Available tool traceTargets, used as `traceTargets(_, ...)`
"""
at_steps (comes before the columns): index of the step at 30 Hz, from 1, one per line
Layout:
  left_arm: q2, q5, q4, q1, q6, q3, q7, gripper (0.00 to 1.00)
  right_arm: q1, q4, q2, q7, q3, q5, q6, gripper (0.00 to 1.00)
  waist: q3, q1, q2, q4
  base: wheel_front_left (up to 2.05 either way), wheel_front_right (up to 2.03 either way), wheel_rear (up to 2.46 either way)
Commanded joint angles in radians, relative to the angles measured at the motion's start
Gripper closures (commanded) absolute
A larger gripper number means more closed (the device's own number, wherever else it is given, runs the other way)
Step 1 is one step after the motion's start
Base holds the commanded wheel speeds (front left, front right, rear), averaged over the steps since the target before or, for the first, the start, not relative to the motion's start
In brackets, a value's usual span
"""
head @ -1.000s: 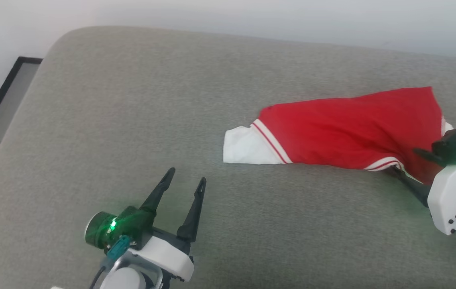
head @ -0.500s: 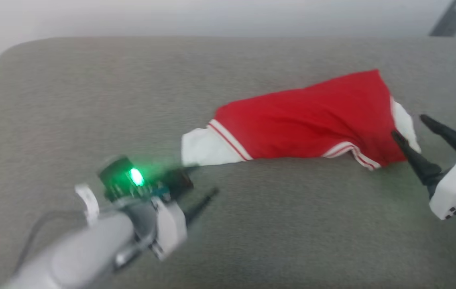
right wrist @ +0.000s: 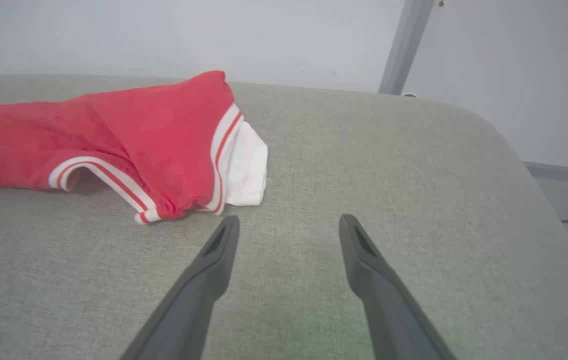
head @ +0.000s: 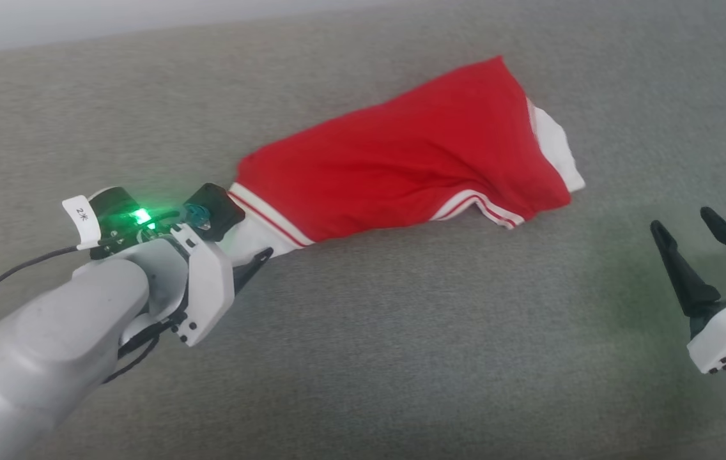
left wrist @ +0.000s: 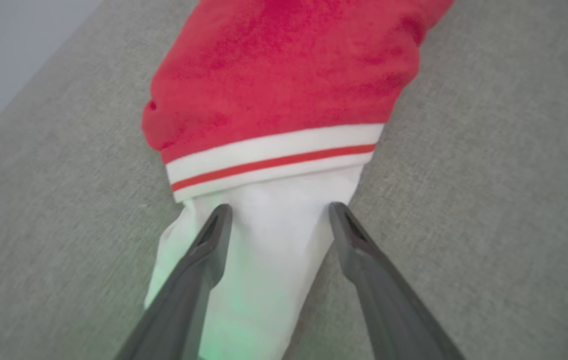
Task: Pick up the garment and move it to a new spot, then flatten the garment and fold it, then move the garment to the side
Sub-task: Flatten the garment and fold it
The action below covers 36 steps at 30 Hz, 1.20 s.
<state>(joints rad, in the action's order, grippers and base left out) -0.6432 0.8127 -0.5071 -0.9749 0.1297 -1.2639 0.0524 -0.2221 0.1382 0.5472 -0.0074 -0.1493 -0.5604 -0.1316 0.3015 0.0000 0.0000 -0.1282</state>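
Since a second ago the left pincer (left wrist: 280, 207) has swung in from the near left to the left end of the garment (head: 401, 166), and the right pincer (head: 681, 218) has drawn back from its right end. Both pincers are spread wide and grip nothing; the left one straddles the white sleeve end. Bright red, creased and bunched lengthwise, the garment lies mid-way across the grey tabletop (head: 401, 358), white sleeve ends at both tips, striped trim beside each.
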Motion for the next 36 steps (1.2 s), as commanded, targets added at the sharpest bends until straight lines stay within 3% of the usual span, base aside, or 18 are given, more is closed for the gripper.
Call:
traceTargets(1, -0.002, 0.008, -0.007, -0.014, 0.001, -0.006, 0.0, 0.0, 0.013, -0.003, -0.012, -0.006, 0.008, 0.011, 0.002, 0.0, 0.021, 0.0, 0.0, -0.024, 0.0, 0.0, 0.0)
traceTargets(9, -0.018, -0.009, -0.029, 0.005, 0.0, -0.021, 0.047, 0.0, 0.036, -0.019, -0.045, -0.004, 0.034, 0.031, 0.002, 0.0, 0.033, 0.0, 0.0, -0.052, 0.0, 0.0, 0.0)
traceTargets(15, -0.062, -0.032, 0.059, 0.049, 0.001, -0.025, 0.144, 0.0, 0.042, -0.028, -0.053, 0.007, 0.042, 0.041, 0.002, 0.0, 0.025, 0.0, 0.0, -0.052, 0.0, 0.0, 0.0)
traceTargets(24, -0.091, -0.055, 0.142, 0.049, 0.002, -0.024, 0.209, 0.0, 0.031, -0.04, -0.061, 0.023, 0.028, 0.05, 0.002, 0.0, 0.02, 0.0, 0.0, -0.044, 0.0, 0.0, 0.0)
traceTargets(25, -0.088, -0.061, 0.131, 0.046, 0.002, -0.025, 0.212, 0.06, 0.028, -0.043, -0.062, 0.025, 0.026, 0.051, 0.002, 0.0, 0.022, 0.0, 0.0, -0.045, 0.0, 0.0, 0.0)
traceTargets(27, -0.078, -0.048, 0.102, 0.036, 0.001, -0.025, 0.2, 0.38, 0.023, -0.047, -0.062, 0.024, 0.025, 0.052, 0.002, 0.0, 0.025, 0.0, 0.0, -0.045, 0.0, 0.0, 0.0)
traceTargets(28, -0.071, -0.045, 0.087, 0.031, -0.001, -0.024, 0.194, 0.6, 0.021, -0.049, -0.061, 0.024, 0.024, 0.052, 0.002, 0.0, 0.027, 0.0, 0.0, -0.046, 0.0, 0.0, 0.0)
traceTargets(29, -0.065, -0.041, 0.075, 0.033, -0.002, -0.024, 0.198, 1.0, 0.018, -0.051, -0.057, 0.026, 0.022, 0.052, 0.002, 0.0, 0.029, 0.0, 0.0, -0.048, 0.0, 0.0, 0.0)
traceTargets(36, -0.065, -0.035, 0.049, 0.022, -0.001, -0.026, 0.188, 1.0, -0.029, -0.063, 0.0, 0.052, -0.045, 0.058, 0.002, 0.0, 0.04, 0.0, 0.0, -0.048, 0.0, 0.0, 0.0)
